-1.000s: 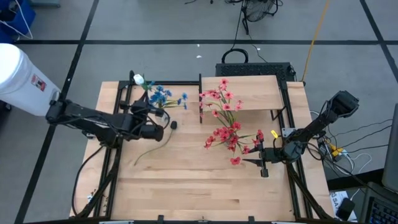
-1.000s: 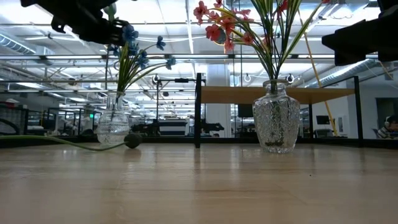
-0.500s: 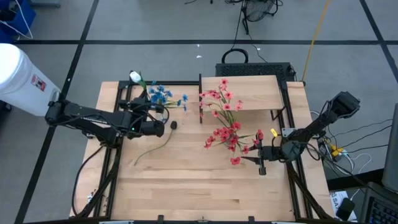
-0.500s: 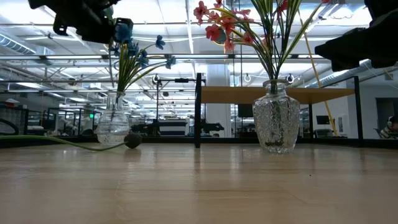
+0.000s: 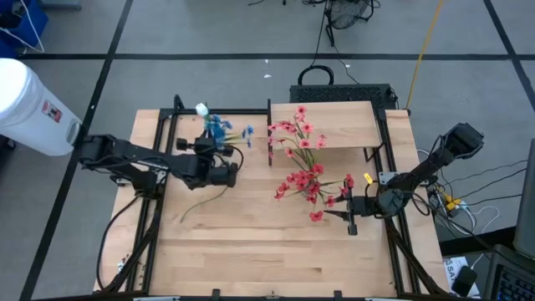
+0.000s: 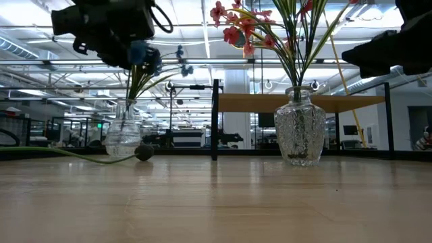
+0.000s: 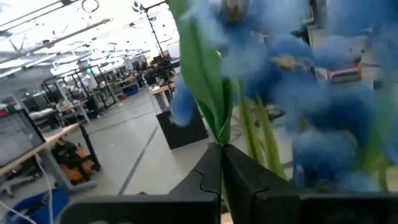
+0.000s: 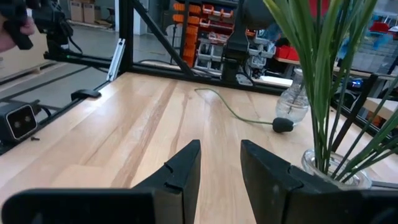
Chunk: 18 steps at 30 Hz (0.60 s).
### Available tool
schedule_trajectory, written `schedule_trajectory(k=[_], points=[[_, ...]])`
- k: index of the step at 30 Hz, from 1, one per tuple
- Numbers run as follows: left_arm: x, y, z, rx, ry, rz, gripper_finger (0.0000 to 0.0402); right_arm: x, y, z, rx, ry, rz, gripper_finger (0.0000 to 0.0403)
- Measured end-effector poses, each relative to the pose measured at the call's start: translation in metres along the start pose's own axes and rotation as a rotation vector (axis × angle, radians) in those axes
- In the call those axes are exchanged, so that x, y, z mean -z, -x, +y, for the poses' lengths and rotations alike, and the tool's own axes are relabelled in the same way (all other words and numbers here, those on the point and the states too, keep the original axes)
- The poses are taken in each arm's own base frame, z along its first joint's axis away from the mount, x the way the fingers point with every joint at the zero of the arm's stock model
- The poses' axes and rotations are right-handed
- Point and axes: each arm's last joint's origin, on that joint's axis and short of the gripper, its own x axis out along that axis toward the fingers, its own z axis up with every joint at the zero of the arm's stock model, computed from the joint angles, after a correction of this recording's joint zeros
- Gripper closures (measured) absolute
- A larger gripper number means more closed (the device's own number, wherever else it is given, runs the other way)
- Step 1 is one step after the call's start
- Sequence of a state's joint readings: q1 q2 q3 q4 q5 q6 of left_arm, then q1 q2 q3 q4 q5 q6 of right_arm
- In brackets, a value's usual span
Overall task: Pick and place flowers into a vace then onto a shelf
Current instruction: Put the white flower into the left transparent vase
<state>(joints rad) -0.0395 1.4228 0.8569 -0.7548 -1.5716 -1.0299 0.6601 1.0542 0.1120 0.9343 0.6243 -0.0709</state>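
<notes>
**Two vases of flowers on a wooden table, one arm at each**

Seen from above, a pale wooden table (image 5: 267, 242) fills the middle of the floor. Its near half is bare board with open room to move. At the far edge sits the raised shelf (image 5: 334, 125), with a thin dark upright panel (image 6: 214, 119) at its left end.

The left gripper (image 5: 227, 173) reaches in from the table's left side, above a small glass vase (image 6: 123, 138) that holds the blue flowers (image 5: 219, 128). In the left wrist view its fingers (image 7: 239, 177) are pressed together, pinching a thin green stalk (image 7: 208, 93) that rises upright between them. The blue petals there are blurred and crowd the view. A white bud (image 5: 201, 109) shows from above at the far edge of the bunch.

One loose stem (image 5: 205, 199) lies flat on the board near the left arm, its long axis running diagonally from the near left toward the far right. In the low view it ends in a dark lump (image 6: 143, 152) beside the small vase.

The red-pink flowers (image 5: 303, 171) stand in a larger cut-glass vase (image 6: 300, 133) in front of the shelf, stalks upright and fanning outward. The low view cuts off their tops.

The right gripper (image 5: 351, 209) waits just right of that vase, near the table's right edge, fingers (image 8: 183, 171) slightly spread and holding nothing.
</notes>
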Motion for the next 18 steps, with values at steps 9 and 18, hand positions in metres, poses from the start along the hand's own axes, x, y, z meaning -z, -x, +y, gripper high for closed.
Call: schedule_trajectory(k=[9, 18], points=[[0.004, 0.003, -0.007, 0.045, 0.024, 0.052, 0.0364, 0.000, 0.000, 0.000, -0.001, -0.007, 0.004, 0.0298], [0.004, 0.014, -0.010, 0.122, 0.048, 0.094, 0.0267, 0.001, 0.000, 0.000, -0.002, -0.027, 0.009, 0.0298]])
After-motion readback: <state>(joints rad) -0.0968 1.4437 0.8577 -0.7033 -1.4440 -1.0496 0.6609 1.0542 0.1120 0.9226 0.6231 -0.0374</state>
